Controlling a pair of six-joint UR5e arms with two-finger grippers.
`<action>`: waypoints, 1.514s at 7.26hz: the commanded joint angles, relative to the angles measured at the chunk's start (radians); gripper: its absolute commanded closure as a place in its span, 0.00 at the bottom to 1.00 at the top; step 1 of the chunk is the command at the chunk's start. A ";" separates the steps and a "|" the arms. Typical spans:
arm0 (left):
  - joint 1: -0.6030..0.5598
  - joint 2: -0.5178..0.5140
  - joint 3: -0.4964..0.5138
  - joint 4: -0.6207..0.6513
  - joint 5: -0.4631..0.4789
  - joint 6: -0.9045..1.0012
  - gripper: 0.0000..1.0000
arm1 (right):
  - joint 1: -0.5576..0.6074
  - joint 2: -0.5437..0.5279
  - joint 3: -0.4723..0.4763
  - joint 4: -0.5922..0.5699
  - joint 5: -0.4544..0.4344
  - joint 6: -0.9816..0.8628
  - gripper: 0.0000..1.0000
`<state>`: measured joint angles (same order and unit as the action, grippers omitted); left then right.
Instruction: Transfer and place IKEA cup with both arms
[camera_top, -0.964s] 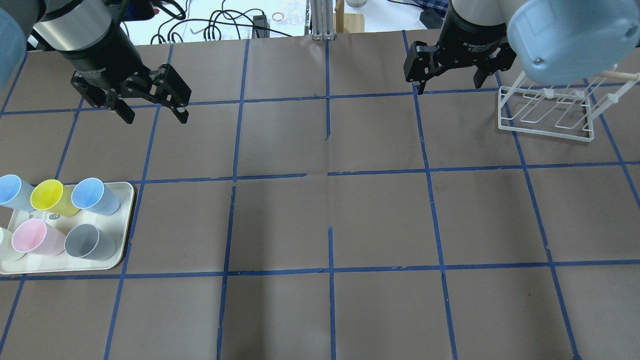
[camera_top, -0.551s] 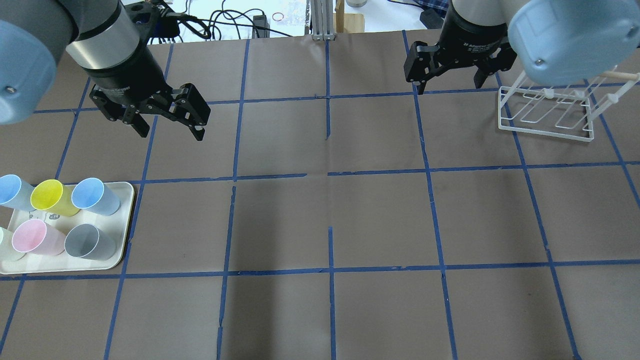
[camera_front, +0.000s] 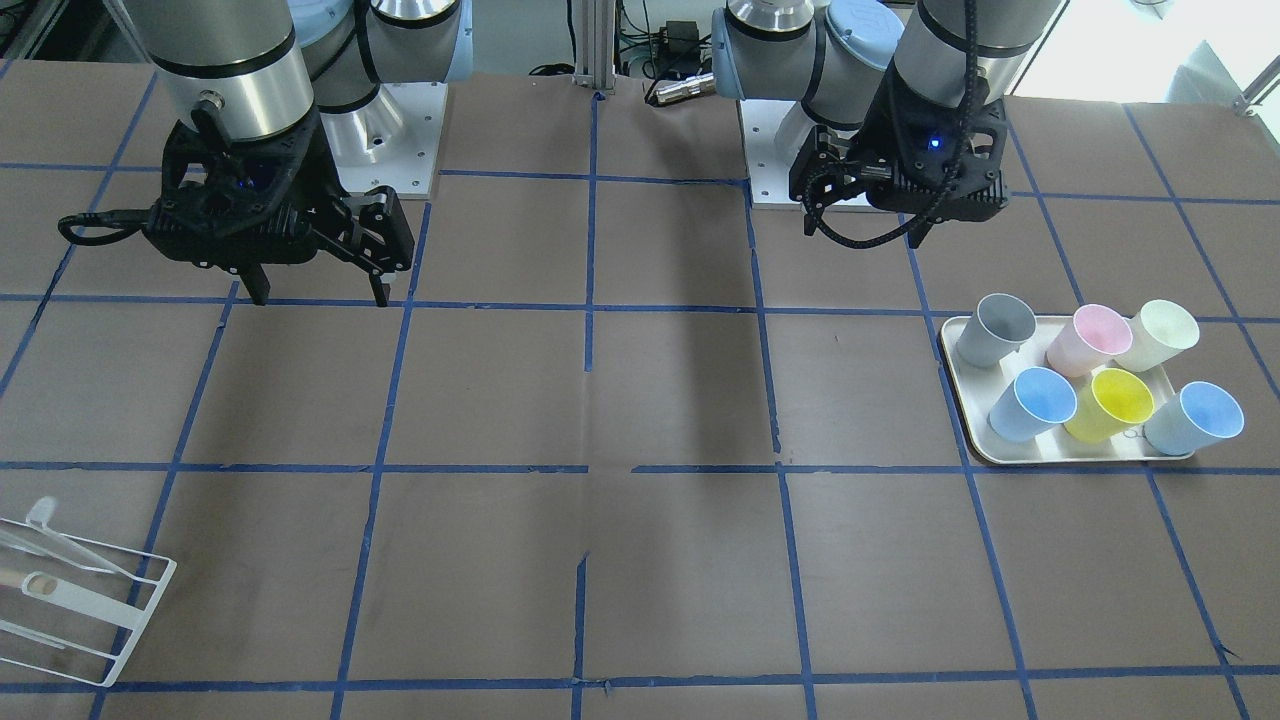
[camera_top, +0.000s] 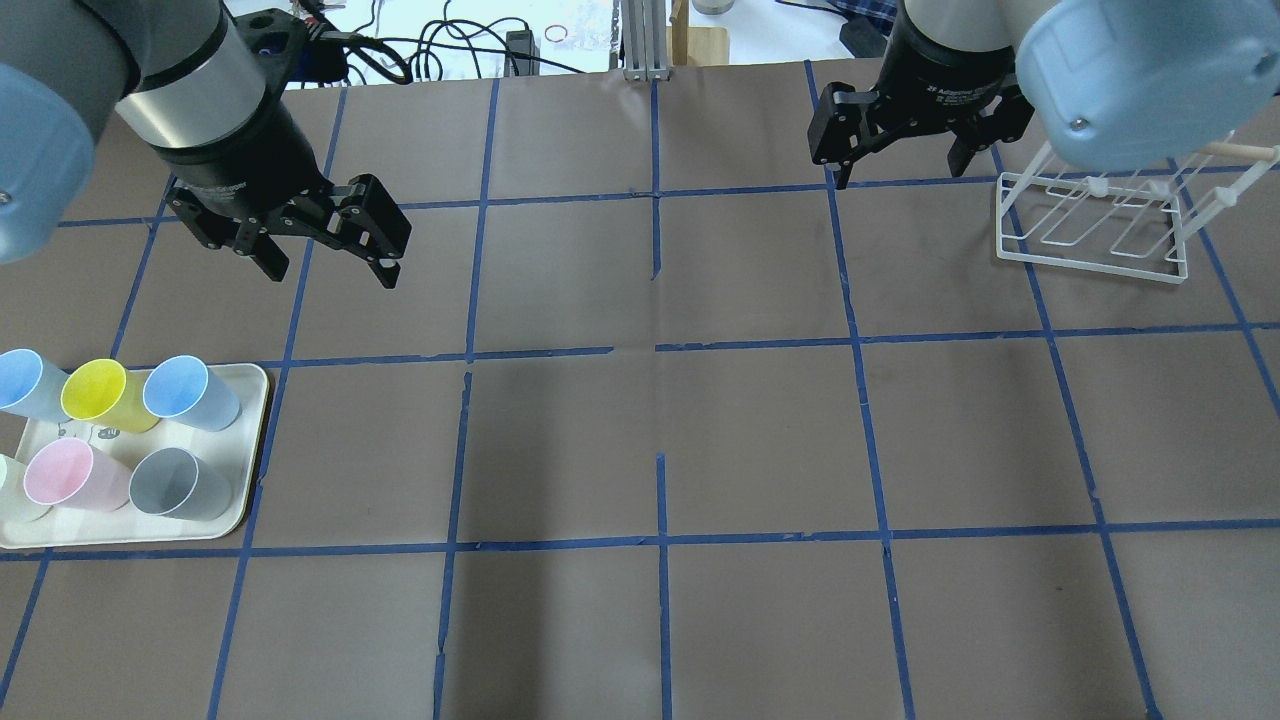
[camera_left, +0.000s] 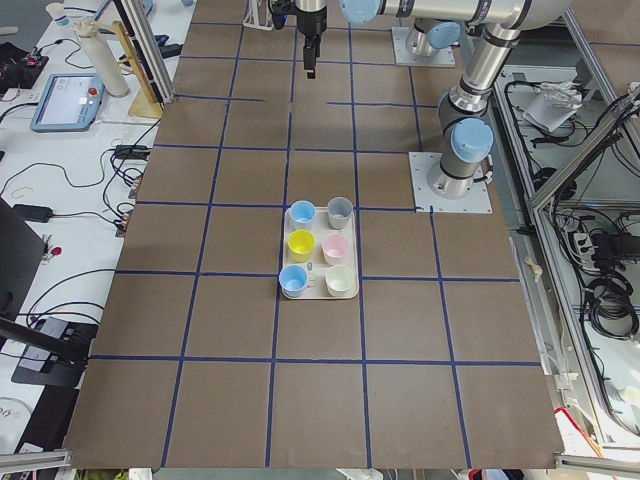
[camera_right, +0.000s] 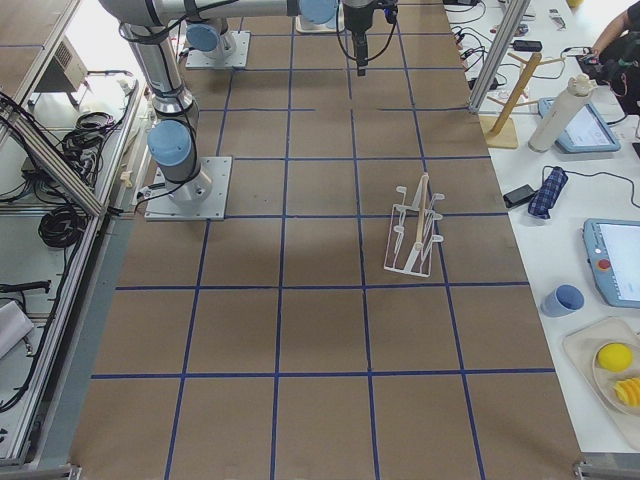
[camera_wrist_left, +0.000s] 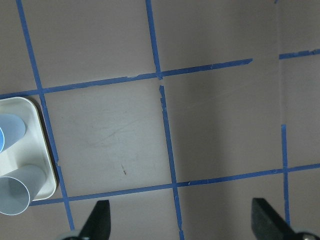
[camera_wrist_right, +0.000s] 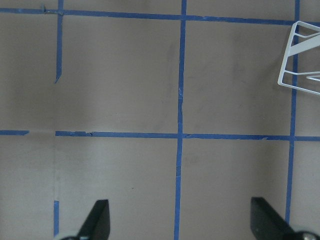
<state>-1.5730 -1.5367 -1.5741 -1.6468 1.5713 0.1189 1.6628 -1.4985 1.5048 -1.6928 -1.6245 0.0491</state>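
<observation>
Two light-blue cups (camera_top: 190, 392) (camera_top: 22, 383) stand on a cream tray (camera_top: 255, 440) at the table's left with yellow, pink, grey and pale cups; I cannot tell which blue one is the IKEA cup. In the front view the blue cups (camera_front: 1035, 403) (camera_front: 1197, 417) flank the yellow one. My left gripper (camera_top: 330, 262) is open and empty, hanging over bare table beyond the tray. The left wrist view shows its open gripper (camera_wrist_left: 182, 222), the tray's edge (camera_wrist_left: 45, 150) and a blue cup (camera_wrist_left: 10, 134). My right gripper (camera_top: 905, 170) is open and empty beside the rack; its wrist view (camera_wrist_right: 182, 222) shows bare table.
A white wire rack (camera_top: 1090, 228) stands at the table's right, also in the front view (camera_front: 70, 600) and the right wrist view (camera_wrist_right: 305, 60). The brown table has a blue tape grid. Cables and gear lie beyond the table's edge.
My left gripper has moved down the overhead view and a little right, closer to the tray, still open. The right arm and the cups have not moved.
</observation>
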 joint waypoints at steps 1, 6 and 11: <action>0.001 0.003 -0.001 -0.002 -0.001 0.001 0.00 | 0.000 0.000 0.000 0.001 0.000 0.000 0.00; -0.012 0.007 0.000 -0.004 -0.004 0.002 0.00 | 0.000 0.001 0.000 0.001 0.000 0.000 0.00; -0.004 0.012 0.000 -0.007 -0.005 -0.005 0.00 | 0.002 0.000 0.000 0.001 0.000 -0.002 0.00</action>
<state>-1.5778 -1.5262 -1.5749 -1.6534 1.5661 0.1162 1.6641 -1.4986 1.5048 -1.6908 -1.6245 0.0478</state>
